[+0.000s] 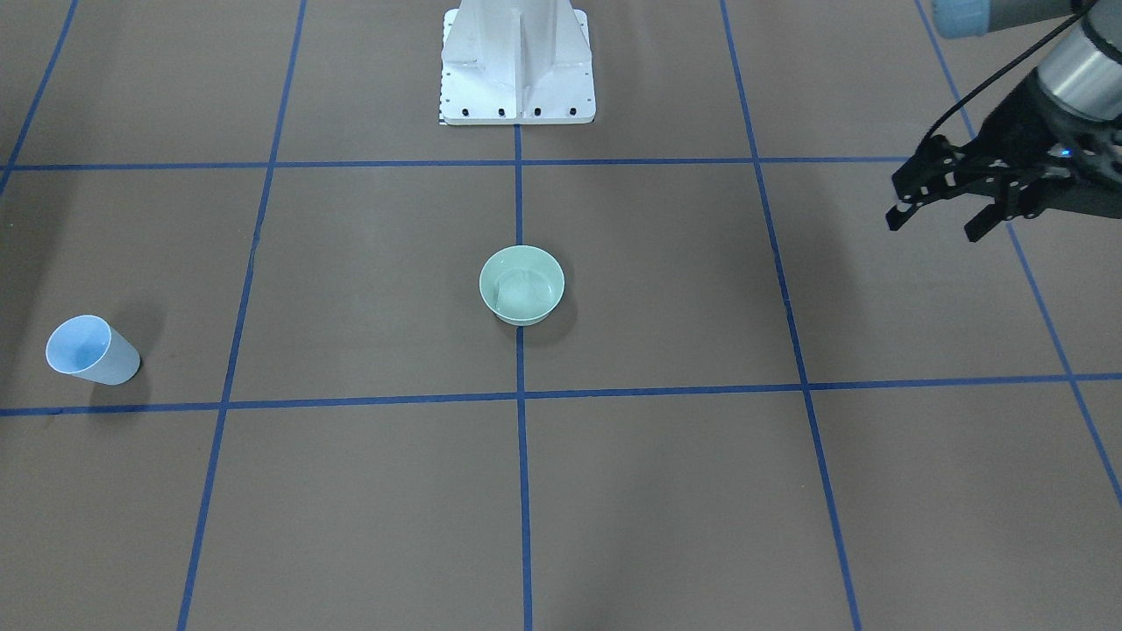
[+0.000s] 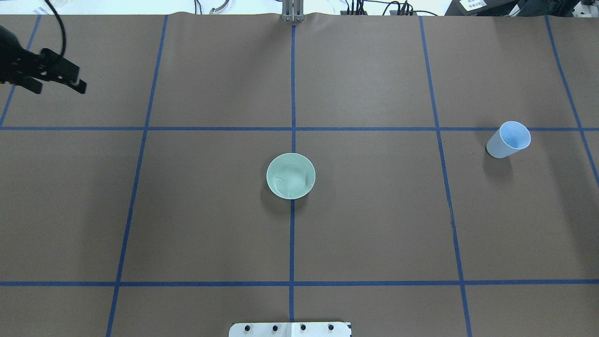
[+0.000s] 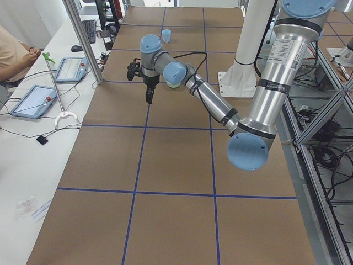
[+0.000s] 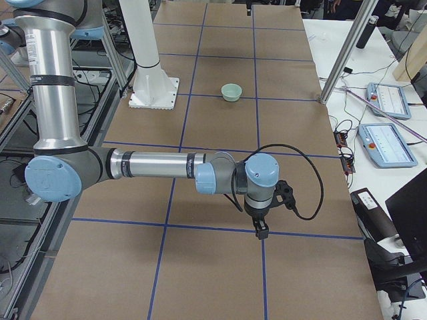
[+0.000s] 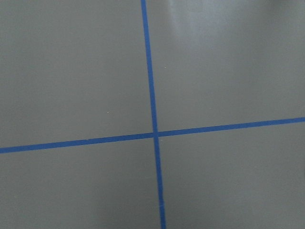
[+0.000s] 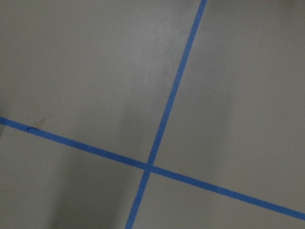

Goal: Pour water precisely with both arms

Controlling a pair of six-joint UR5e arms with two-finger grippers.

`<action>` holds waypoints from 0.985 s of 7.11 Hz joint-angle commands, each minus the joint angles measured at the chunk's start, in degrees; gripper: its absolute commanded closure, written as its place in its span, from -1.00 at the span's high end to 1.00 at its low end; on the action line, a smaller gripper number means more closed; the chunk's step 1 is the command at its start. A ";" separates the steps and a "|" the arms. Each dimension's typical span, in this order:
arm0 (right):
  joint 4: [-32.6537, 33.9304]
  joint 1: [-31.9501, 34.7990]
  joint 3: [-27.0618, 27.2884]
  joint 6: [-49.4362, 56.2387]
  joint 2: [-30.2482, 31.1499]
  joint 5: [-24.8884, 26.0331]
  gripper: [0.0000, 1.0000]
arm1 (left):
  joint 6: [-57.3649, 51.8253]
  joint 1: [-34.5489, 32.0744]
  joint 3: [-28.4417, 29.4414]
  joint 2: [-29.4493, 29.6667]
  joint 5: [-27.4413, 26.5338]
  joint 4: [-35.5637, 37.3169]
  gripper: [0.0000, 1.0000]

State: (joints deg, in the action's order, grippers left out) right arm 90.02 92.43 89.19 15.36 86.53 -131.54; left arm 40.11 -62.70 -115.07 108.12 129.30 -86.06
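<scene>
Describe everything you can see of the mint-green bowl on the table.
The bowl is small, round and pale mint green, smooth like plastic or glazed ceramic. It stands upright with its mouth open, astride the centre blue tape line, near the middle of the brown table. Faint outlines inside suggest a little clear liquid at the bottom. Only the table touches it, and a soft shadow lies beside it.

The brown, blue-gridded table (image 2: 210,224) carries a green bowl (image 2: 290,176), blue cup (image 2: 507,140) and white pedestal (image 2: 290,329).
</scene>
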 commanded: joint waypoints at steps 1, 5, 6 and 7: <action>4.47 0.30 1.77 0.64 0.12 -0.03 1.00 | 7.15 16.05 1.41 5.76 -14.73 -1.65 1.00; 4.37 0.21 1.95 -0.59 0.39 0.14 1.00 | 28.14 30.24 13.06 18.40 -20.58 -3.50 1.00; 4.37 0.21 1.95 -0.59 0.39 0.06 1.00 | 31.58 31.83 16.77 20.18 -20.58 -6.29 1.00; 4.37 0.21 1.95 -0.59 0.39 0.14 1.00 | 33.01 32.37 21.07 20.63 -20.67 -10.23 0.97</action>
State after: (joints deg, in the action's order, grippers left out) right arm 94.39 92.64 91.16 14.78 86.92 -131.43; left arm 70.12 -31.69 -99.22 127.25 108.94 -92.26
